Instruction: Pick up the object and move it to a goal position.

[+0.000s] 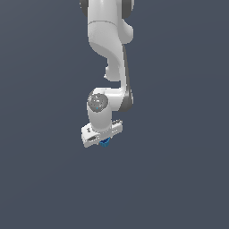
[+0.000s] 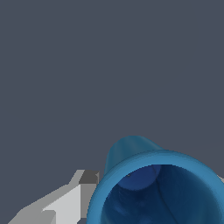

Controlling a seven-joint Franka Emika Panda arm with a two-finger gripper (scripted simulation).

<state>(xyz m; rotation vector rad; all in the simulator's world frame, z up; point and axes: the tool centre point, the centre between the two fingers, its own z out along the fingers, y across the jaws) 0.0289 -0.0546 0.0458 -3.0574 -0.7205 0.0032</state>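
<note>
The blue cup (image 1: 105, 142) is a tiny hollow cylinder that peeks out just under my white gripper (image 1: 103, 138) in the exterior view. In the wrist view the cup (image 2: 153, 192) sits large at the lower right near the camera, its open mouth and darker inside facing the lens. It sits between the fingers of my gripper (image 2: 155, 179). One grey-white finger (image 2: 70, 201) presses against its rim, and a sliver of the other shows at the frame's edge. The jaws stand closed on the cup. No goal marker shows in either view.
The white arm (image 1: 109, 40) hangs down from the top of the exterior view. Around it there is only a plain dark grey-blue surface (image 1: 179, 179).
</note>
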